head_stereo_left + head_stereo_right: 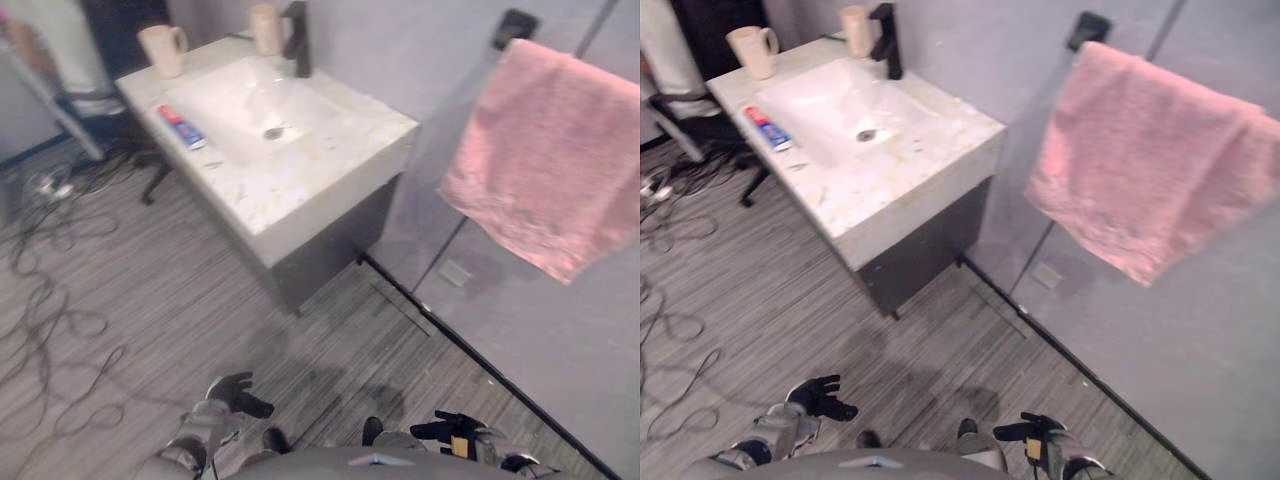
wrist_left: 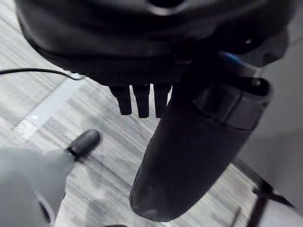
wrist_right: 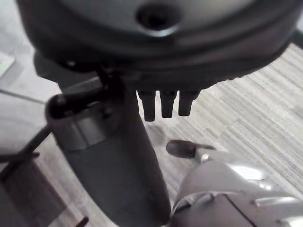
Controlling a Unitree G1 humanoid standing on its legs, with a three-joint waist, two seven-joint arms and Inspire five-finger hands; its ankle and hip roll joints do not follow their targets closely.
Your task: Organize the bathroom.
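Both hands, left (image 1: 232,392) and right (image 1: 447,429), hang empty with relaxed fingers over bare floor (image 1: 180,290); vanity surface (image 1: 300,185) edge and pink towel (image 1: 550,160) well ahead.

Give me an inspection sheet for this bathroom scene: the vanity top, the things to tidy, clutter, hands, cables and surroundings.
Surface: white marbled vanity top with a sunken basin and a dark tap behind it.
Job's things: toothpaste tube lying flat on the top beside the basin; one beige mug at the far corner, a second mug next to the tap; pink towel draped over a wall rail.
Clutter: an office chair at the far left beside the vanity.
Hands: left hand and right hand low over the floor, fingers straight, holding nothing.
Cables: dark cables looping on the striped floor beside the vanity.
Surroundings: grey walls; dark cabinet under the top.
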